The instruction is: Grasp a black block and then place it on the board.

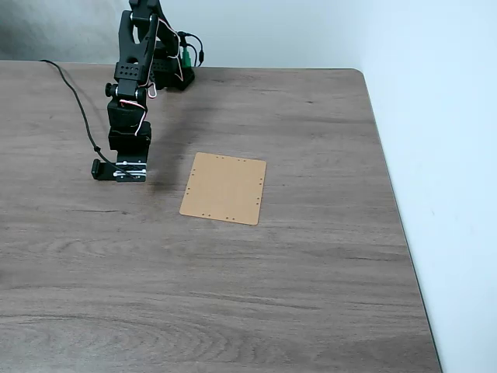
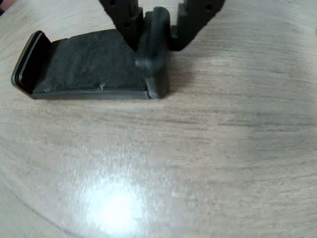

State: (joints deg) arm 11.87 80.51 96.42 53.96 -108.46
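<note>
The black jointed robot arm (image 1: 133,78) reaches down from its base at the far edge of the grey-brown wood-grain tabletop (image 1: 233,295), its two-finger gripper (image 1: 130,172) lowered right to the surface at the left side of the fixed view; under it lies the small elongated black bar with raised ends, the black block (image 1: 105,169), flat on the wood, one raised end poking out to the left of the gripper; in the wrist view the black block (image 2: 89,62) stretches left to right across the upper part of the picture, its dull, slightly rough top facing up and a raised lip at each end; the gripper (image 2: 156,34) comes in from the top edge with one finger on each side of the block's right-hand raised end; the fingers (image 2: 126,17) sit close against that end and seem to pinch it, so the gripper looks clenched on the block, which still rests on the table; the thin flat tan rectangular board (image 1: 224,187), with small holes along all four edges, lies bare on the table to the right of the gripper in the fixed view, near but apart from block and arm; a thin black cable (image 1: 78,105) trails across the tabletop from the far left towards the gripper
</note>
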